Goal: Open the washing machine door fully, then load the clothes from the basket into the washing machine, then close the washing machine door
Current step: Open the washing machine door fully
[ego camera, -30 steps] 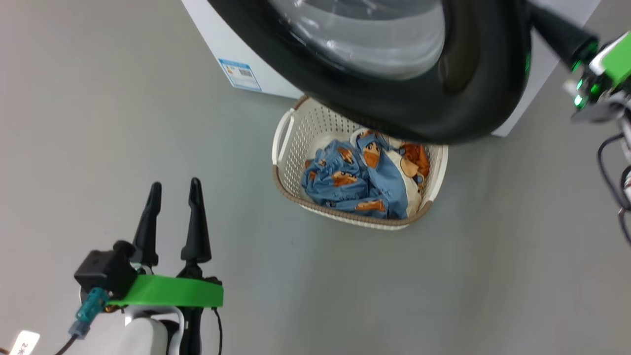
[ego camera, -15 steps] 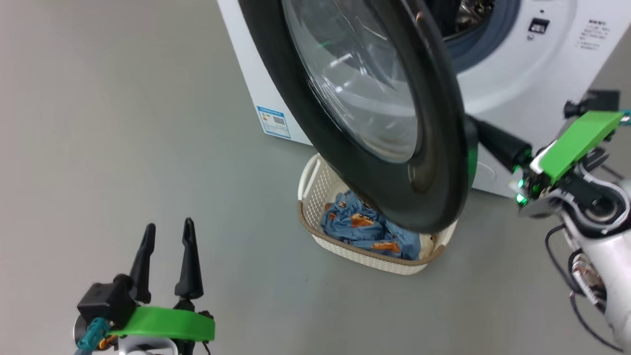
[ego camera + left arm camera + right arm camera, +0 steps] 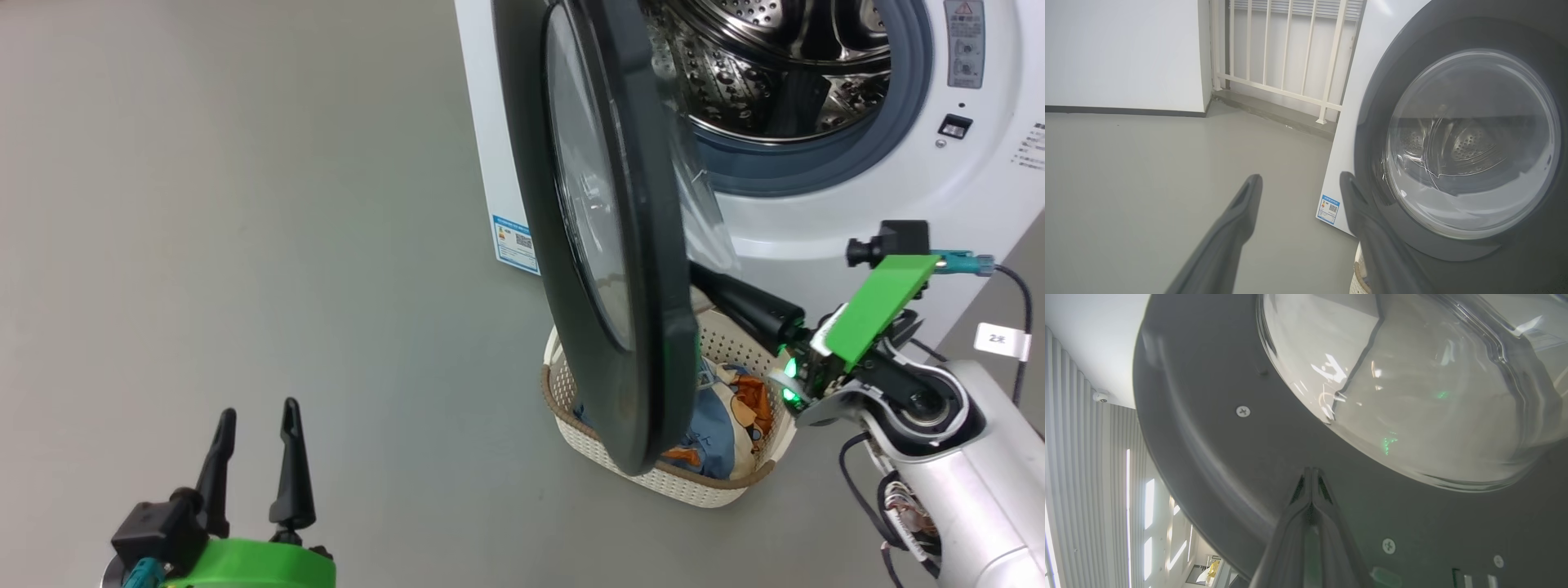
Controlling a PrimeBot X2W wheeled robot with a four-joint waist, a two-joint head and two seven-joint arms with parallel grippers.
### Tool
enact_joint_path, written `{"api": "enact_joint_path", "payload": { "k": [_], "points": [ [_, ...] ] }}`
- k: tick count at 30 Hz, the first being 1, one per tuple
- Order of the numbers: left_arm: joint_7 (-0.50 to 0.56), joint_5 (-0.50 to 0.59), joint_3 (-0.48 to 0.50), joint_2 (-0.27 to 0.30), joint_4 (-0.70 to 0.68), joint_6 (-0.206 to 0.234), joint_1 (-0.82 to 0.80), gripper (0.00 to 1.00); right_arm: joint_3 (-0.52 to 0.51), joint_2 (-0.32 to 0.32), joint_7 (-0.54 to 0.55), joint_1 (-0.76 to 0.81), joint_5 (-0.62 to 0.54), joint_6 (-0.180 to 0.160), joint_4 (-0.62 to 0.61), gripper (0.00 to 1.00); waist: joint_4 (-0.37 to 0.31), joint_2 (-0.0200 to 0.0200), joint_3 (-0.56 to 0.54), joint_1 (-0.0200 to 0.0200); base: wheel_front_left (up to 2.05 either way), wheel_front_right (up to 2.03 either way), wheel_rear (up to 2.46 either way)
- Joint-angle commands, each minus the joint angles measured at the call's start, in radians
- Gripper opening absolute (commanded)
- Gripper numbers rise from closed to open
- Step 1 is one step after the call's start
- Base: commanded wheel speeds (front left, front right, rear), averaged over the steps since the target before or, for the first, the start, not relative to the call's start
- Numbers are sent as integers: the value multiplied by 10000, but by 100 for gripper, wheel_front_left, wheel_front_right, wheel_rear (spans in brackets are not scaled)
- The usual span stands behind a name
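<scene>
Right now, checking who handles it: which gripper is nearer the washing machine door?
Right. The right gripper, jaws shut, is against the inner face of the washing machine door; the left gripper hangs open, clear of its outer side.

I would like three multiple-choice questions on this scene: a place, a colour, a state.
1. Where is the basket?
A. on the floor, below the open washing machine door
B. on a table
C. on a shelf
2. Main colour of the clothes?
A. red
B. light blue
C. green
3. The right hand is:
A. wide open
B. holding cloth
C. shut
Answers: 1A, the door's lower edge hangs over it; 2B, blue fabric with orange bears; 3C, its fingers lie together.
</scene>
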Motion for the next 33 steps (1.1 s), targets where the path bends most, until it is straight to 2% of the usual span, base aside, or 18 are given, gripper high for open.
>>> {"api": "enact_joint_path", "payload": {
  "k": [1, 13, 29, 30, 33],
  "points": [
    [-67, 14, 391, 190, -352, 45, -39, 100, 185, 225, 159, -97, -45, 62, -314, 0, 117, 0, -82, 1, 0, 0, 0],
    [-67, 12, 714, 189, -811, 138, 391, 100, 156, 967, 693, -491, -346, 62, 206, 0, 234, 0, 14, 1, 0, 0, 0],
    [53, 131, 285, 286, -438, -10, 157, 100, -665, 905, 580, 32, -627, 62, -119, 0, 51, 0, -357, 1, 0, 0, 0],
    [75, 137, 238, 294, -398, -29, 122, 100, -719, 869, 523, 113, -682, 62, -210, 6, 27, 0, -400, 1, 0, 0, 0],
    [147, 153, 109, 339, -250, -89, 16, 100, -921, 786, 317, 397, -782, 62, -549, 35, -59, 0, -551, 1, 0, 0, 0]
  ]
}}
